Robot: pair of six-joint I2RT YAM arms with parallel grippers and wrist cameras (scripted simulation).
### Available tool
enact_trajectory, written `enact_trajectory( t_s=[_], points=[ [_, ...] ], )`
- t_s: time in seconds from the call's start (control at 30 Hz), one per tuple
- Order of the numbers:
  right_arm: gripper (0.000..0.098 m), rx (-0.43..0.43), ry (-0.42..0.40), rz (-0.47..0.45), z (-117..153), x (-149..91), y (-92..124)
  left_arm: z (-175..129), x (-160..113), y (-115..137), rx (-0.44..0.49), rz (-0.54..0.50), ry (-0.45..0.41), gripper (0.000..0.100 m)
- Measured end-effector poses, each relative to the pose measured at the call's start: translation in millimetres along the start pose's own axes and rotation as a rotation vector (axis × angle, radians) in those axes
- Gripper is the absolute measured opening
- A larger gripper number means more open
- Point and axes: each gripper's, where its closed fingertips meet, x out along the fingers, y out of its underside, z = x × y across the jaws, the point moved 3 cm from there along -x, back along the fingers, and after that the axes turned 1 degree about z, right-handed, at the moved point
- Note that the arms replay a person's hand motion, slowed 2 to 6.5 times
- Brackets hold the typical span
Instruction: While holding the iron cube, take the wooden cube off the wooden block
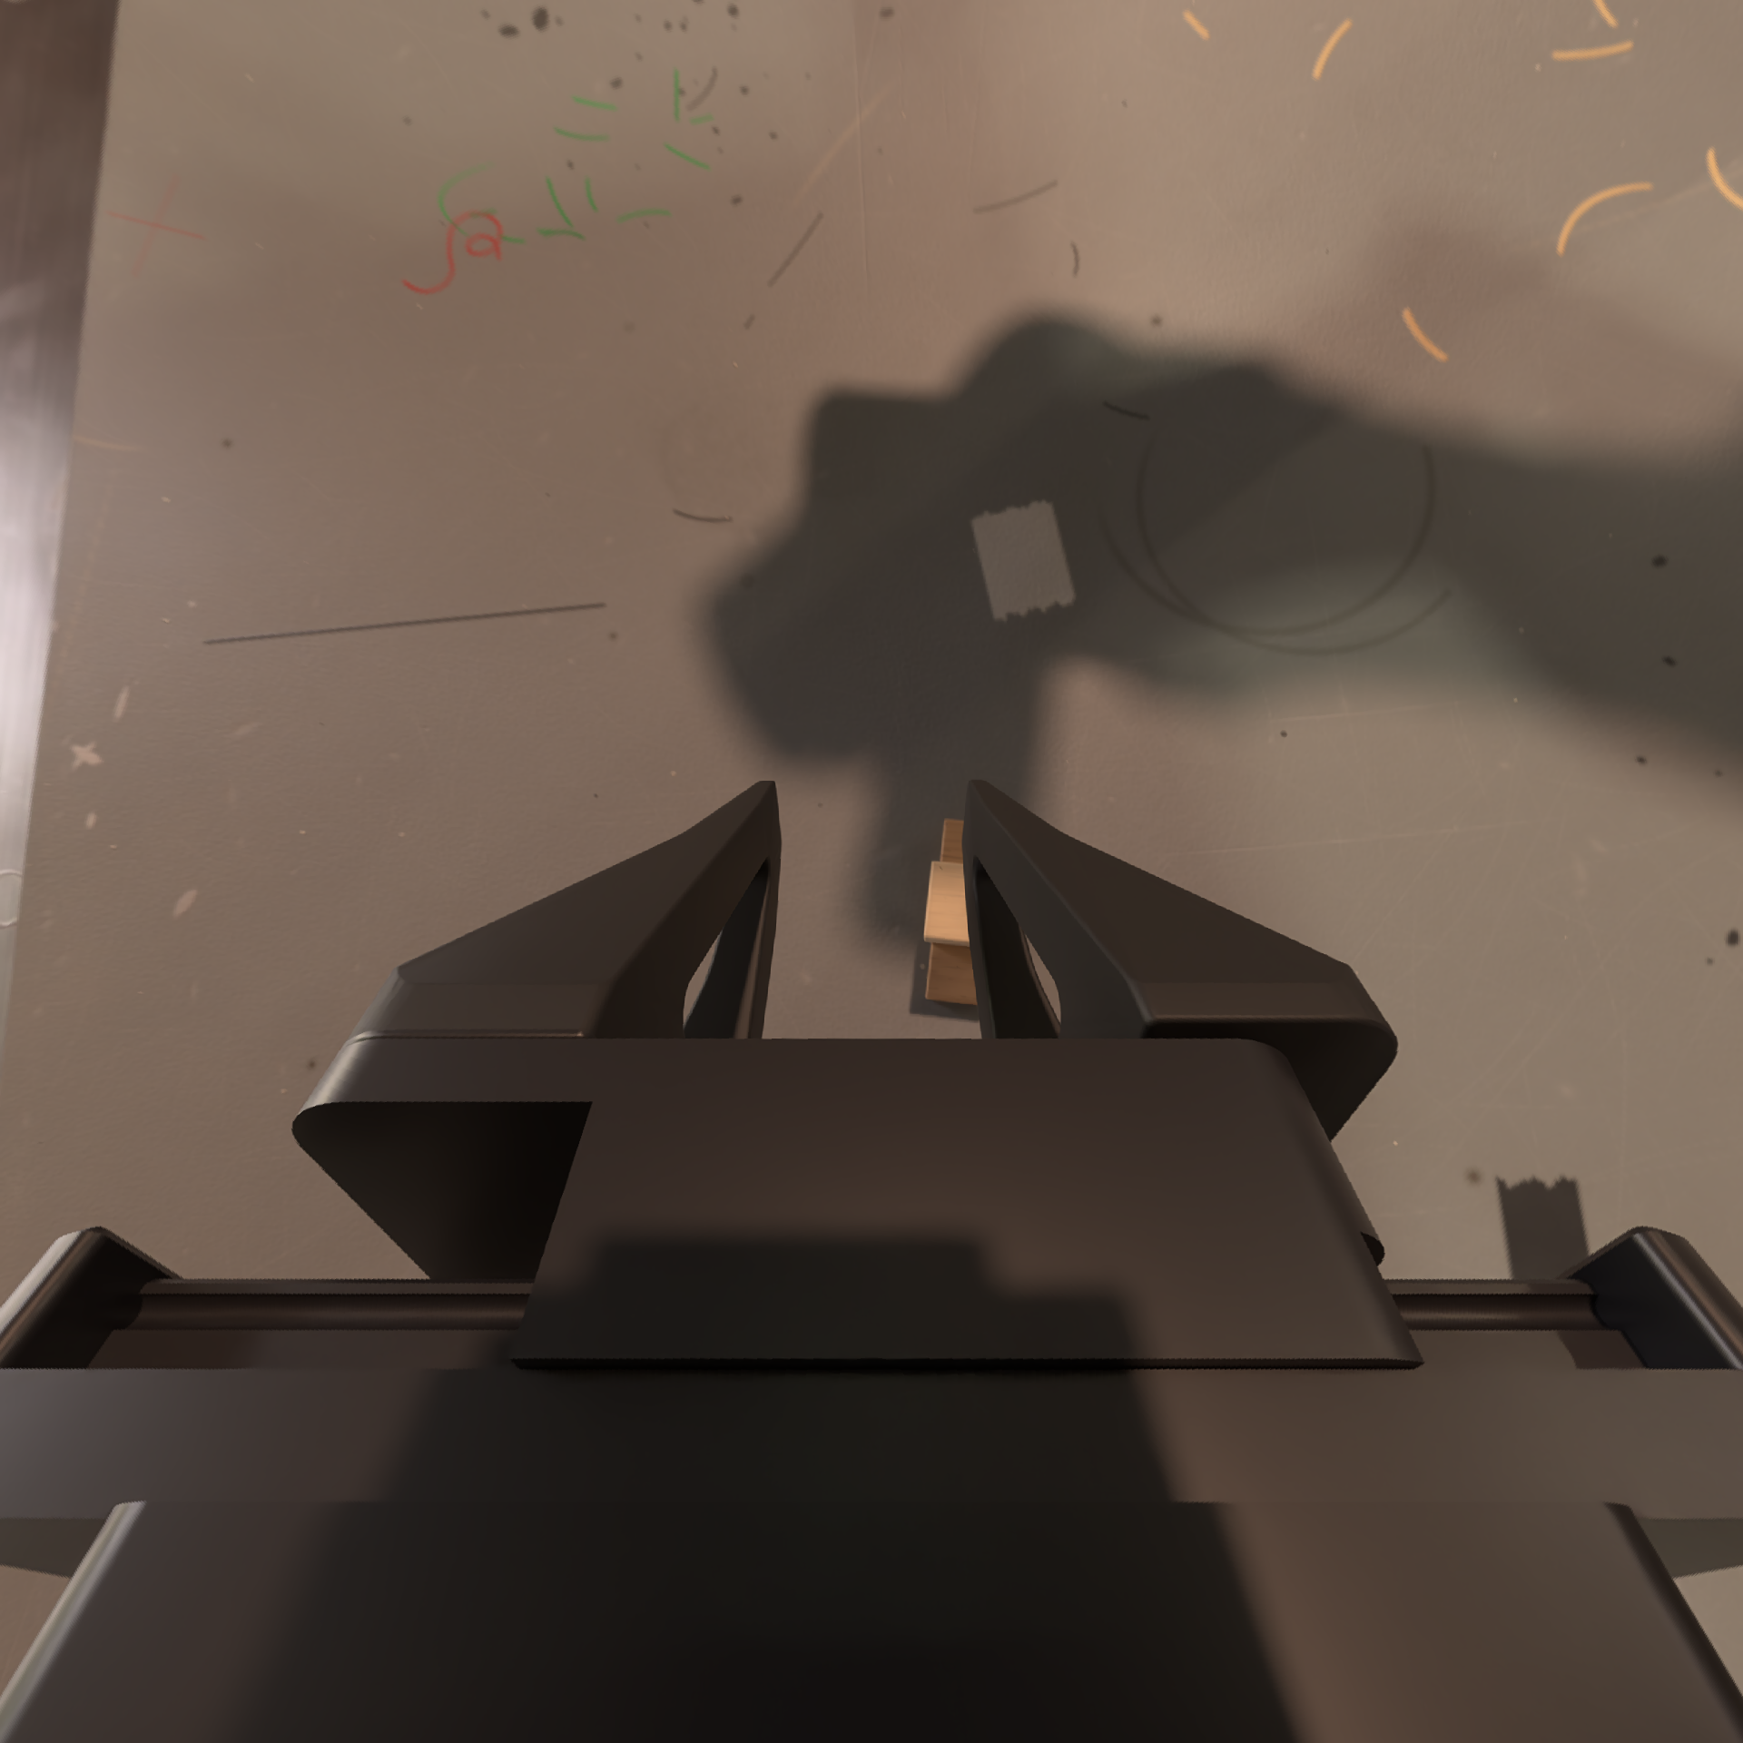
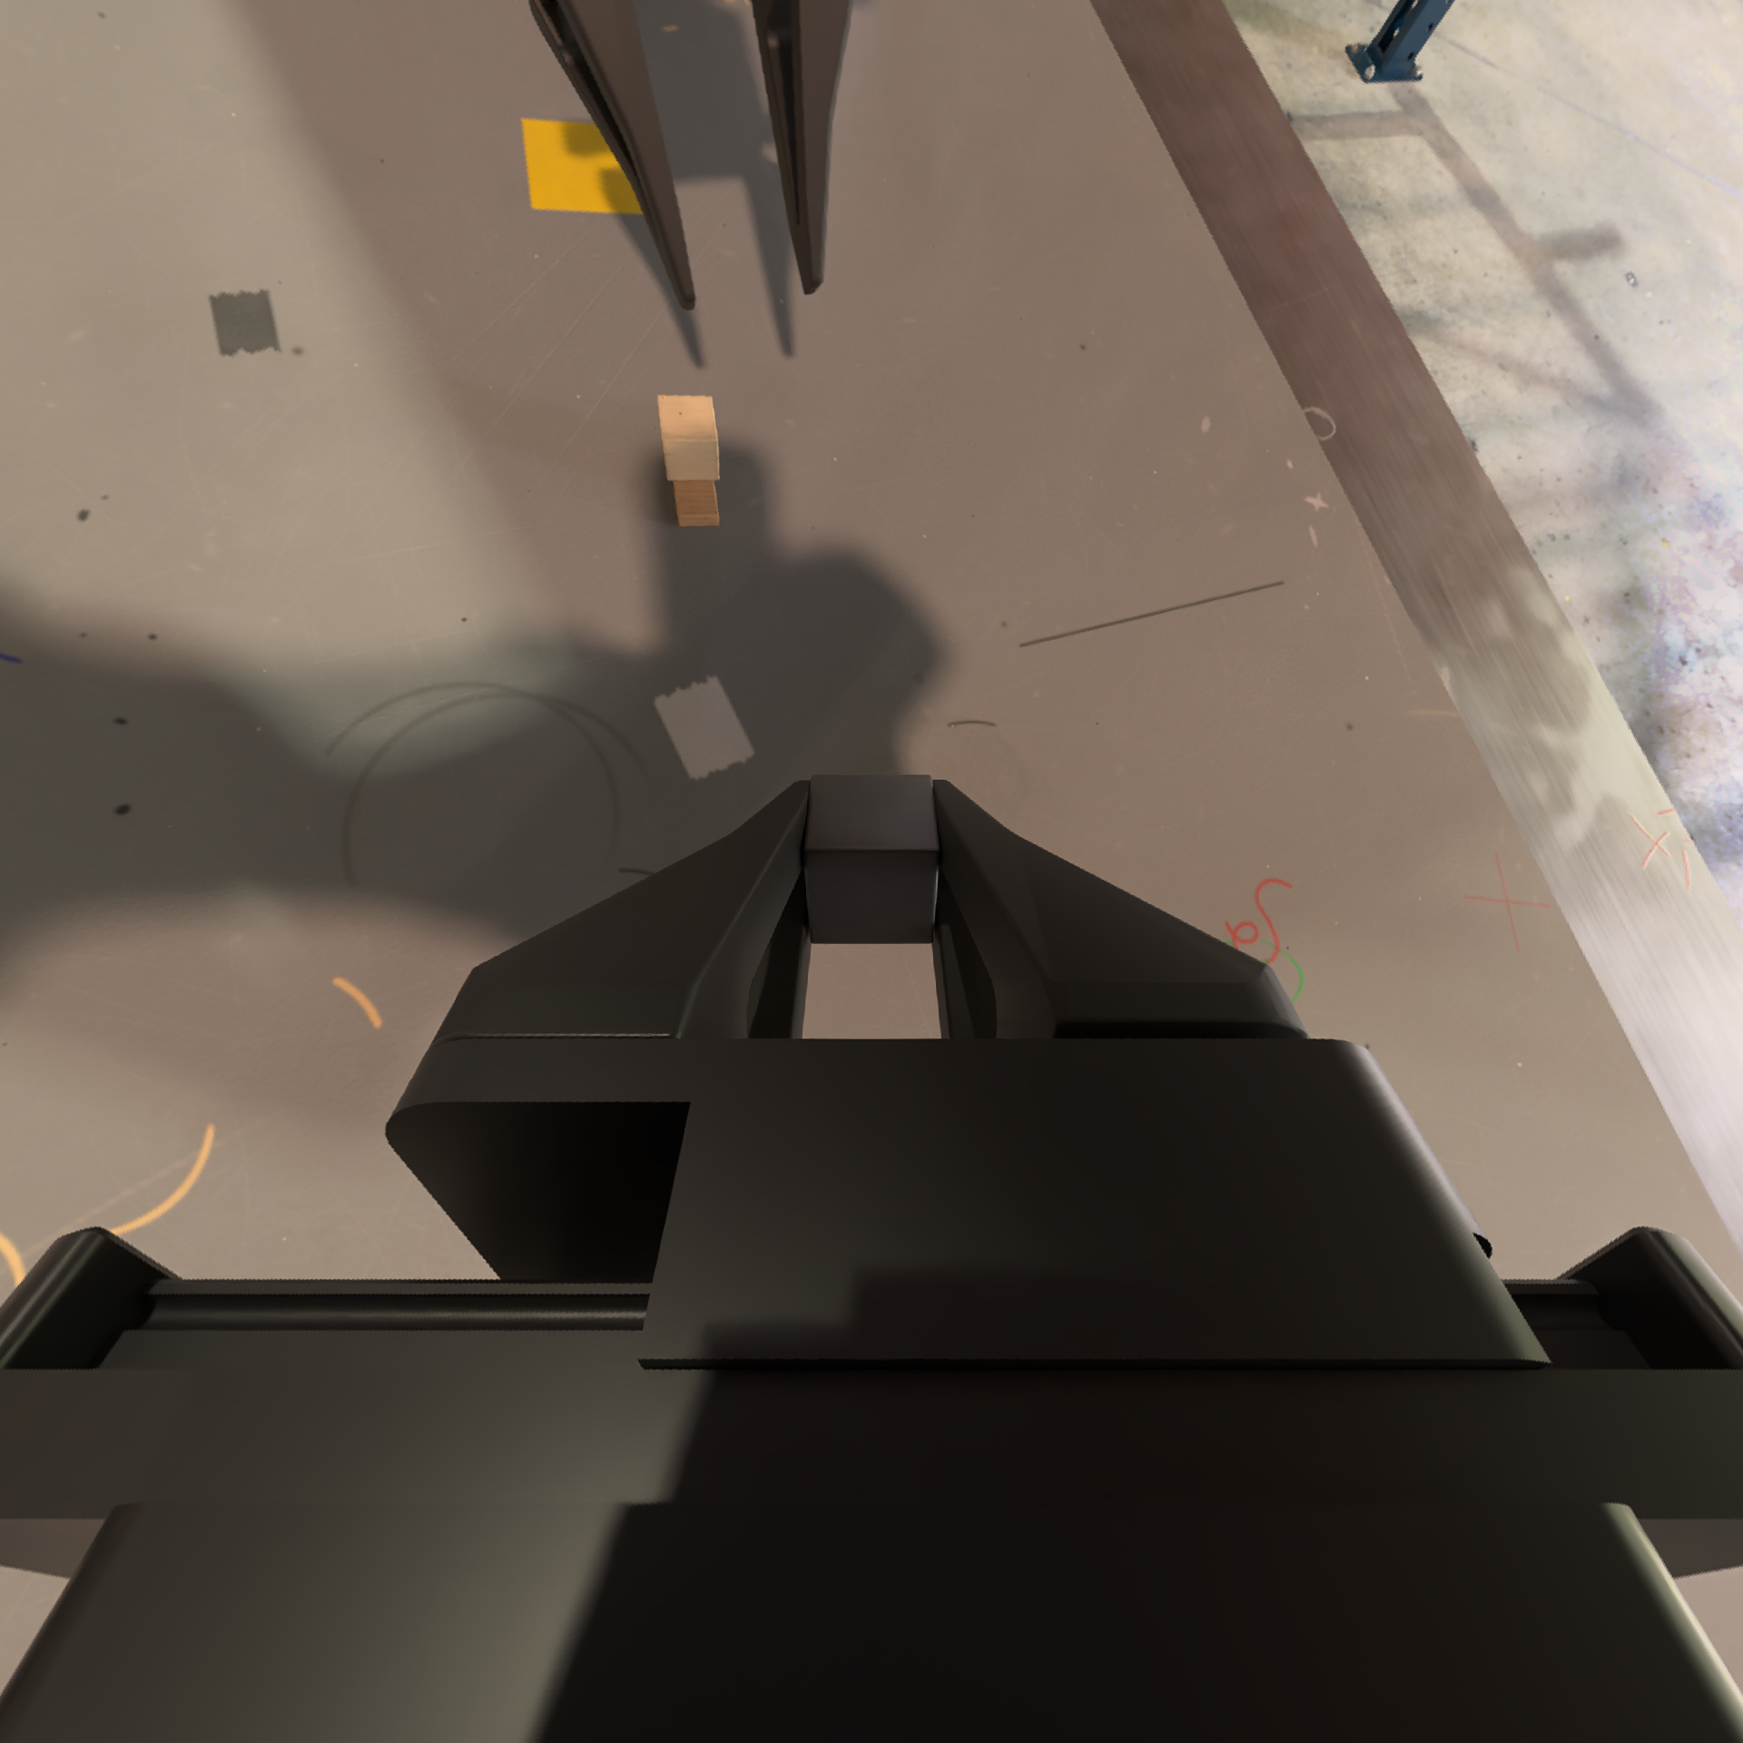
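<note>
A pale wooden cube (image 2: 688, 437) sits on top of a darker wooden block (image 2: 698, 503) on the table. In the left wrist view the cube (image 1: 946, 901) and block (image 1: 948, 976) show partly behind my right finger. My left gripper (image 1: 872, 802) is open and empty, high above the stack; it also shows in the right wrist view (image 2: 750, 297) just beyond the stack. My right gripper (image 2: 870, 788) is shut on the dark iron cube (image 2: 870, 854) and holds it above the table, nearer than the stack.
The brown table (image 2: 1132, 424) has scratches, chalk marks, grey tape patches (image 2: 243, 322) and a yellow patch (image 2: 571, 165). Its edge (image 2: 1415, 490) runs diagonally at the right, with the floor beyond. Arm shadows fall across the middle.
</note>
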Motion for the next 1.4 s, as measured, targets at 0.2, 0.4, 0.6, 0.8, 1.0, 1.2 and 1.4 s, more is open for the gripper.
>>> enact_trajectory(
  t_s=[0.2, 0.4, 0.6, 0.8, 1.0, 1.2, 1.4],
  points=[
    [0.0201, 0.015, 0.015, 0.042, -1, -1, 7, -10, 11, 23, -0.007, 0.07, 0.068, 0.033],
    [0.0201, 0.025, 0.017, 0.081, -2, 3, 7, -17, 25, 40, -0.001, 0.144, 0.103, 0.034],
    [0.0201, 0.025, 0.011, 0.116, -1, 16, 3, -20, 32, 41, 0.017, 0.142, 0.119, 0.033],
    [0.0201, 0.017, 0.016, 0.153, -2, 31, -1, -21, 36, 44, 0.044, 0.137, 0.104, 0.026],
    [0.0201, 0.007, 0.03, 0.184, -3, 46, -7, -22, 37, 43, 0.086, 0.131, 0.078, 0.019],
    [0.0201, 0.005, 0.038, 0.203, -1, 58, -10, -21, 37, 42, 0.137, 0.139, 0.029, 0.019],
    [0.0201, 0.007, 0.038, 0.199, 1, 65, -13, -22, 35, 42, 0.157, 0.14, 0.006, 0.019]
  ],
)
